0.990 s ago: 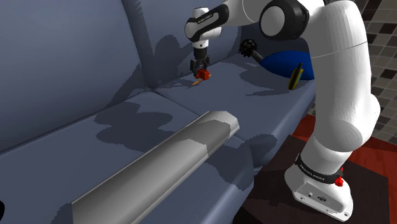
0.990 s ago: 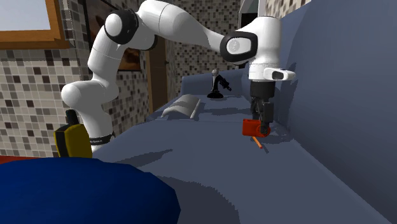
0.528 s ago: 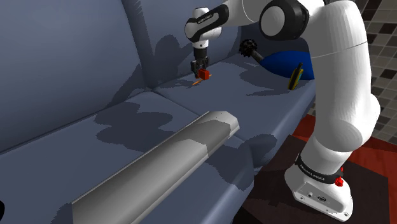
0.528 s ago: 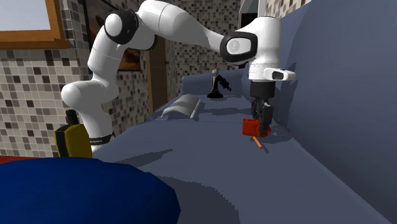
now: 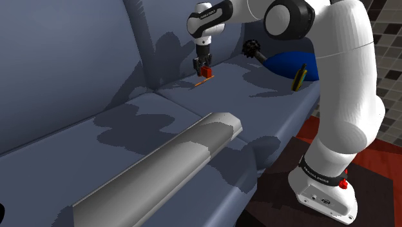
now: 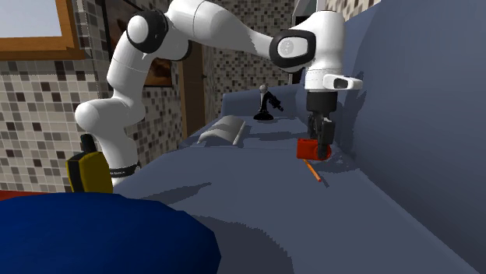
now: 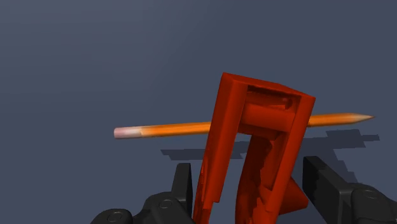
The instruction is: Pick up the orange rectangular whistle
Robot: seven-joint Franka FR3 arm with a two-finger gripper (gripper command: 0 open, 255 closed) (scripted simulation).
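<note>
One boxy, hollow red-orange whistle [image 7: 254, 146] — clasped in hand [image 7: 249, 165], slim pencil [image 7: 165, 130] beneath

In the wrist view, the red-orange whistle [image 7: 254, 153] is covering the middle of the orange pencil [image 7: 165, 130], and its near end is running out of frame.
</note>
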